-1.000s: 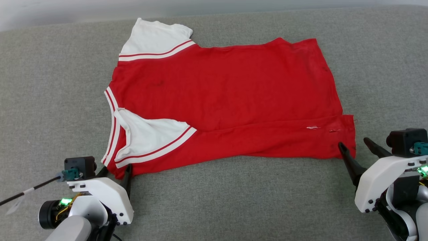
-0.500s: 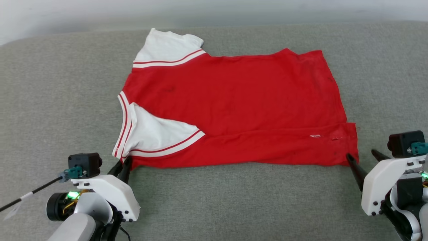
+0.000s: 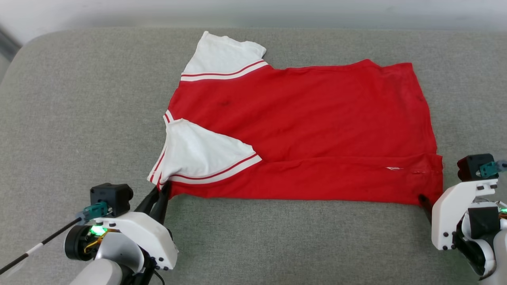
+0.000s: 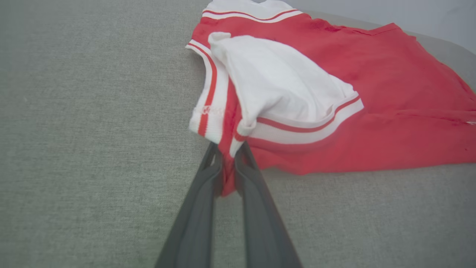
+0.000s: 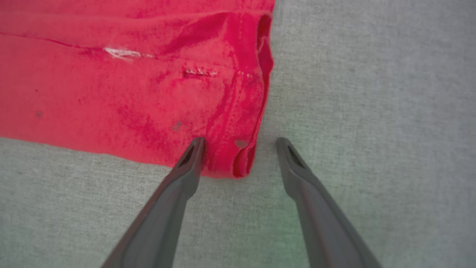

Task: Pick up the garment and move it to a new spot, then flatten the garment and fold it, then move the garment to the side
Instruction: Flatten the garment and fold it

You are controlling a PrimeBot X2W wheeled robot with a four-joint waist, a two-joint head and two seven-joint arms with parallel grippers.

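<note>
The garment (image 3: 301, 118) is a red shirt with white sleeves and striped trim, lying flat with its plain red side up. Its near edge is folded over in a long strip. My left gripper (image 3: 163, 190) is shut on the garment's near left corner, below the near white sleeve (image 3: 202, 152). The left wrist view shows red cloth of the garment (image 4: 372, 74) pinched between the fingertips of my left gripper (image 4: 227, 150). My right gripper (image 5: 240, 143) is open, its fingers straddling the near right hem corner of the garment (image 5: 111, 93). Its dark finger (image 3: 424, 202) touches that corner.
A grey padded fabric surface (image 3: 277, 237) carries everything. Its far edge meets a pale wall (image 3: 119, 12), and its rounded far left corner (image 3: 27, 43) is in sight. A thin black-and-white cable (image 3: 35, 249) trails from my left wrist.
My left gripper has shut on the garment's near left corner. The near sleeve now bulges up by the collar. My right gripper has closed in on the hem corner. The camera shifted.
</note>
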